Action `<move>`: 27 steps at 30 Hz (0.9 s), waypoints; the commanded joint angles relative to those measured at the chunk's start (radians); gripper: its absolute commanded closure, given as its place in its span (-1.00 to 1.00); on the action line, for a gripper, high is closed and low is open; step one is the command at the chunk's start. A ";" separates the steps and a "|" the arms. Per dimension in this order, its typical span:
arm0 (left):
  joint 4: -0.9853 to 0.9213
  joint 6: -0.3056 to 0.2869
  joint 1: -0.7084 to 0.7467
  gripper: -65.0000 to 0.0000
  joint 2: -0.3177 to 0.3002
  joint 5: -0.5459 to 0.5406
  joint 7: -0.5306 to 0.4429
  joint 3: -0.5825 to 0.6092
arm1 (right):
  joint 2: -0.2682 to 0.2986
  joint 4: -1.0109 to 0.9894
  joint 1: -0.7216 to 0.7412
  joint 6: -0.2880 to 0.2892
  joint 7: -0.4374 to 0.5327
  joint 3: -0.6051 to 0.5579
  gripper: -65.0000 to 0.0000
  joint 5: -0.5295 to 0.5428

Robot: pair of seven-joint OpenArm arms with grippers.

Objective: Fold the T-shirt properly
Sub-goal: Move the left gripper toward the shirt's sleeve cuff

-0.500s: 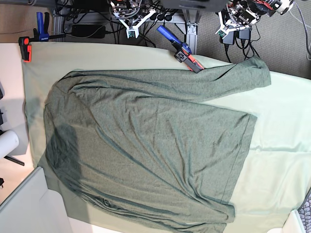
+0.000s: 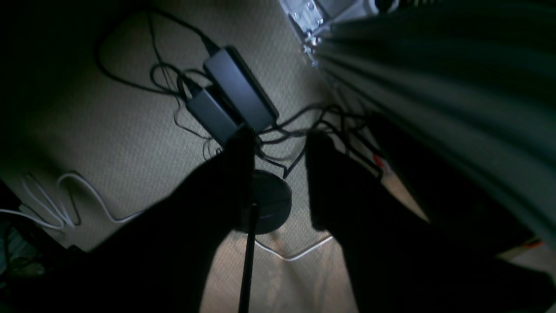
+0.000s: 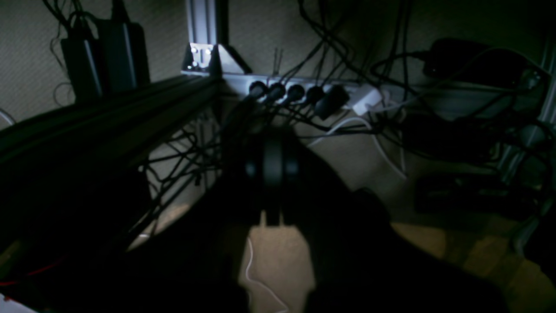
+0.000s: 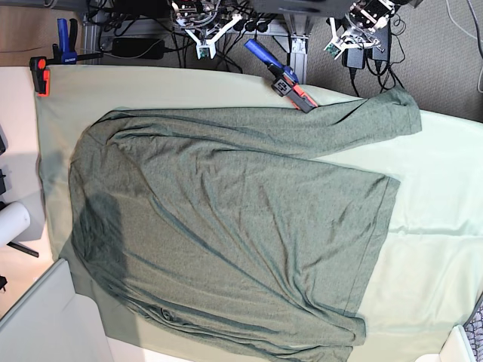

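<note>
Olive knit T-shirt (image 4: 226,226) lies spread flat and wrinkled across the bench (image 4: 438,196), unfolded | we judge both arms parked behind it, clear of the cloth | left gripper (image 4: 341,41) partly spread, empty | right gripper (image 4: 205,44) closed, empty.

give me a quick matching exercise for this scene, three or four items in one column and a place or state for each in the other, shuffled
Items:
1. T-shirt
2. left gripper
3. right gripper
4. blue and orange clamp

Places or states:
A. shut, hanging past the table's far edge on the base view's left
B. spread flat and unfolded across the pale green table cloth
C. fixed at the table's far edge, beside one sleeve
D. jaws apart, holding nothing, past the far edge on the base view's right

Pairs: 1-B, 2-D, 3-A, 4-C
</note>
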 commanded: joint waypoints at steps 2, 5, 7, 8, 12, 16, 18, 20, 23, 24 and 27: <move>0.007 0.011 0.004 0.27 0.002 0.000 -0.005 0.000 | 0.005 0.006 0.002 -0.006 0.011 0.003 1.00 -0.003; 0.007 0.004 0.003 0.27 -0.001 -0.009 0.007 0.000 | 0.005 0.006 0.002 -0.006 0.012 0.003 1.00 -0.003; 0.007 -0.044 0.004 0.27 -0.002 -0.033 0.010 -0.018 | 0.005 0.006 0.002 -0.005 0.011 0.003 1.00 -0.003; 0.007 -0.087 0.004 0.27 -0.006 -0.045 0.010 -0.038 | 0.005 0.006 0.002 -0.005 0.011 0.003 1.00 -0.003; 0.019 -0.321 0.025 0.27 -0.027 -0.118 0.000 -0.177 | 0.023 0.007 -0.013 0.088 0.012 0.003 1.00 -0.003; 0.121 -0.476 0.089 0.28 -0.060 -0.125 -0.009 -0.340 | 0.053 0.020 -0.043 0.159 0.011 0.003 1.00 -0.003; 0.214 -0.548 0.136 0.28 -0.081 -0.166 -0.009 -0.406 | 0.069 0.049 -0.070 0.164 0.011 0.003 1.00 -0.002; 0.317 -0.628 0.186 0.28 -0.100 -0.226 -0.009 -0.458 | 0.087 0.087 -0.102 0.166 0.011 0.003 1.00 0.002; 0.476 -0.720 0.256 0.27 -0.117 -0.327 0.014 -0.532 | 0.121 0.154 -0.155 0.212 0.006 0.003 1.00 0.054; 0.530 -0.720 0.282 0.27 -0.117 -0.368 0.035 -0.558 | 0.132 0.179 -0.174 0.225 0.001 0.003 1.00 0.077; 0.685 -0.720 0.354 0.27 -0.117 -0.521 0.135 -0.637 | 0.167 0.259 -0.236 0.232 -0.013 0.003 1.00 0.129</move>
